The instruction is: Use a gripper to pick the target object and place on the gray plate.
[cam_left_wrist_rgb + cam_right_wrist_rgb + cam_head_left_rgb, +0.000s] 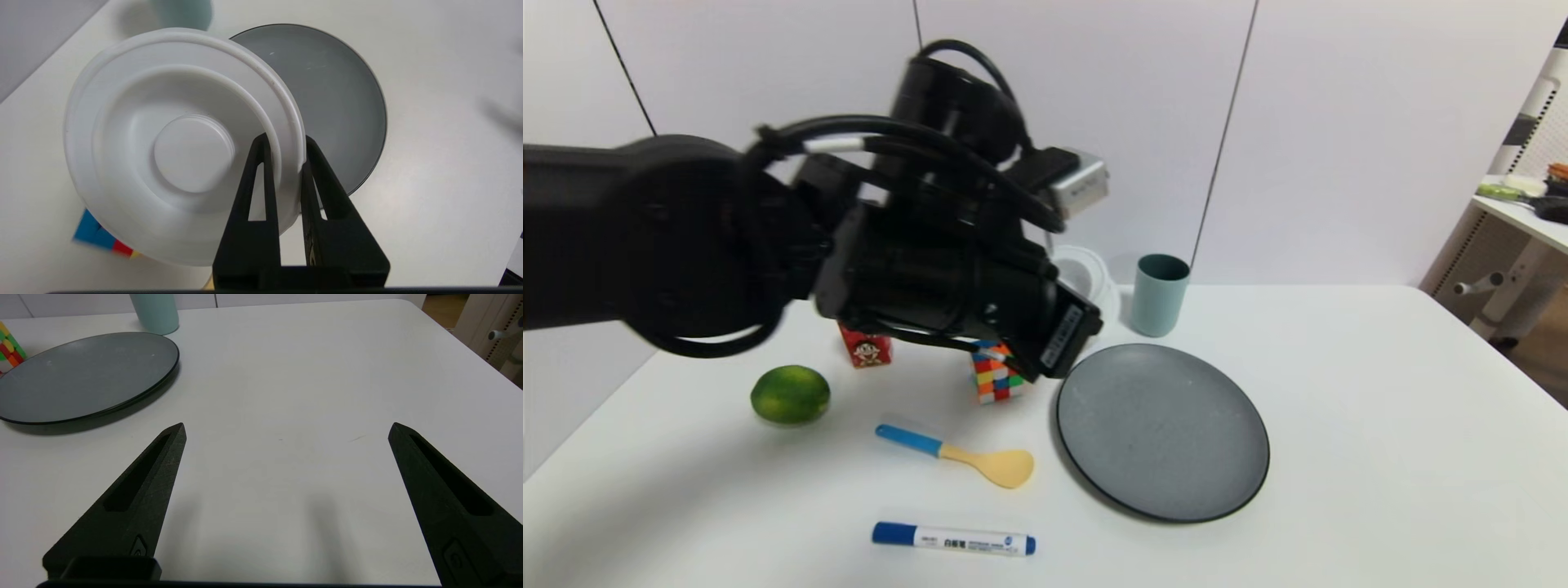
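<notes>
My left gripper point(286, 139) is shut on the rim of the white ringed container point(184, 147), one finger inside the rim and one outside. It holds the container off the table. In the head view the bulky black left arm point(947, 269) hides most of the container point(1088, 273), which peeks out behind it near the far-left edge of the gray plate point(1164, 433). In the left wrist view the container overlaps the plate's edge point(339, 94). My right gripper point(287, 425) is open and empty over bare table, with the plate point(81, 371) off to one side.
A blue-gray cup point(1160, 294) stands behind the plate. A Rubik's cube point(996, 380) and a small red box point(864, 347) sit under the left arm. A lime point(790, 394), a blue-handled spoon point(964, 453) and a blue-capped marker point(954, 539) lie left of the plate.
</notes>
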Robot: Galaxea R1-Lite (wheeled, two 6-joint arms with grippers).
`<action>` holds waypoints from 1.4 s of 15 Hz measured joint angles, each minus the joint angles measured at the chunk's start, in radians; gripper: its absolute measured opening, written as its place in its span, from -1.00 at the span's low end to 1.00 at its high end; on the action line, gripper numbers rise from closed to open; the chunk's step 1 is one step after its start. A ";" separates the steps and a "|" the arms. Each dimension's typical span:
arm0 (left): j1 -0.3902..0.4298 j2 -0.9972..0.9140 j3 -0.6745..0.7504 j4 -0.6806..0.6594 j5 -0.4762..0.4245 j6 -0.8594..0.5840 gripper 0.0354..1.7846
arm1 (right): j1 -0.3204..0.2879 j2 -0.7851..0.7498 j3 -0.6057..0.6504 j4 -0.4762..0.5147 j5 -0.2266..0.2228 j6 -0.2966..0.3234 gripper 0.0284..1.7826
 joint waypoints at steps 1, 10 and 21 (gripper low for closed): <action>-0.034 0.055 -0.050 0.000 0.000 0.000 -0.79 | 0.000 0.000 0.000 0.000 0.000 0.000 0.92; -0.154 0.350 -0.241 0.078 -0.004 0.000 -0.79 | 0.000 0.000 0.000 0.000 0.000 0.000 0.92; -0.148 0.318 -0.306 0.073 0.019 0.048 0.33 | 0.000 0.000 0.000 0.000 0.000 0.000 0.92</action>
